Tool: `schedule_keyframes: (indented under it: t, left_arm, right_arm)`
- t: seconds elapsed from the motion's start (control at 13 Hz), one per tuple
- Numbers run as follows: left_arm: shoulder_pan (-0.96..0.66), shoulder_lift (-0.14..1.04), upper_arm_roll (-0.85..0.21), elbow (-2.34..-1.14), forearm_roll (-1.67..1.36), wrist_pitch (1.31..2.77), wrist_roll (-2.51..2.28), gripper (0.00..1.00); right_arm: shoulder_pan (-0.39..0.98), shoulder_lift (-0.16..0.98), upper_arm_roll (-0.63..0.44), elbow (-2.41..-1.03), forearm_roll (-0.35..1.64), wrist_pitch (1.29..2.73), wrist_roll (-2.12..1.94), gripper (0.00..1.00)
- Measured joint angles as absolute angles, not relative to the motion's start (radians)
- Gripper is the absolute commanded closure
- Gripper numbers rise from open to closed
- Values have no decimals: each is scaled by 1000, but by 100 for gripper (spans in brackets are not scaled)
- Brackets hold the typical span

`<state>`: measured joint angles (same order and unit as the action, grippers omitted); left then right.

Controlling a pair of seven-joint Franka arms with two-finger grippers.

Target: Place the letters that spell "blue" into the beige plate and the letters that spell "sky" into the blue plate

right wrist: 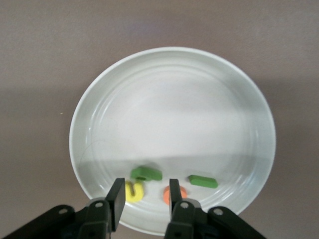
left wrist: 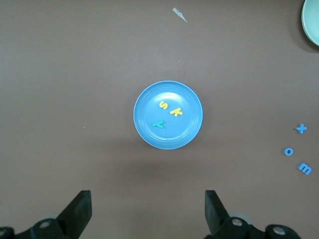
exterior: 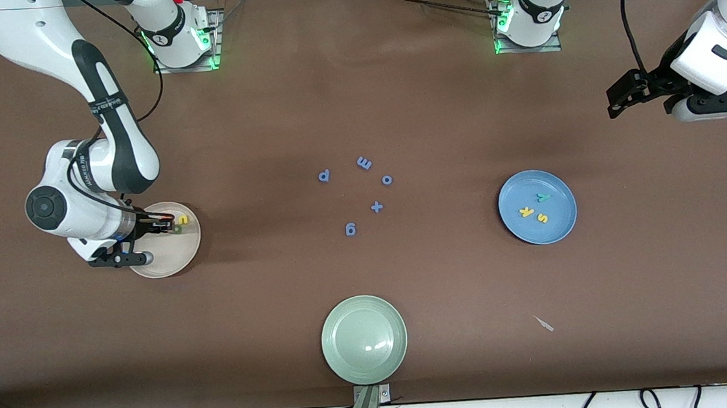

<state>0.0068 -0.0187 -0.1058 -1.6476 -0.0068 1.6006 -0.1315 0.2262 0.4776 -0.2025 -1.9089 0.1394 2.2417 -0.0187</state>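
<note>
Brown tabletop — beige plate (right wrist: 172,119) holds four tiny letters, seemingly flat; right claw (right wrist: 145,191) narrowly parted, empty.

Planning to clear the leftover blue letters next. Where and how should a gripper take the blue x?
Probably from straight above: the blue x lies flat on the table, apart from the other blue letters. Close the fingers across its middle, where the strokes cross.

Olive b (right wrist: 146,173), green l (right wrist: 203,181), yellow u (right wrist: 134,191), orange e (right wrist: 175,194) flat in beige plate (right wrist: 172,99); s (left wrist: 163,105), k (left wrist: 176,112), y (left wrist: 158,123) in blue plate (left wrist: 187,132)
</note>
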Motion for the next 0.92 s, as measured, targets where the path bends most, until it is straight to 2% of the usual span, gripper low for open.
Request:
schedule_keyframes:
  t: [0.15, 0.23, 0.46, 0.77, 0.92]
  left_arm:
    - [7, -19, -106, -1648, -7, 1601, -131, 0]
    - [7, -19, -106, -1648, -7, 1601, -131, 0]
    - [7, -19, -106, -1648, -7, 1601, -131, 0]
    - [7, -19, -106, -1648, -7, 1601, -131, 0]
    - [7, -19, -106, -1648, -7, 1601, -131, 0]
  right_arm:
    - [228, 479, -202, -1893, 139, 2230, -19, 22]
    - [229, 479, -202, -1879, 139, 2209, -19, 14]
    - [229, 481, -202, -1803, 139, 2106, 1, 1]
    - [244, 476, -201, -1723, 139, 2036, 23, 1]
    - [245, 438, -202, -1699, 139, 1978, 27, 1]
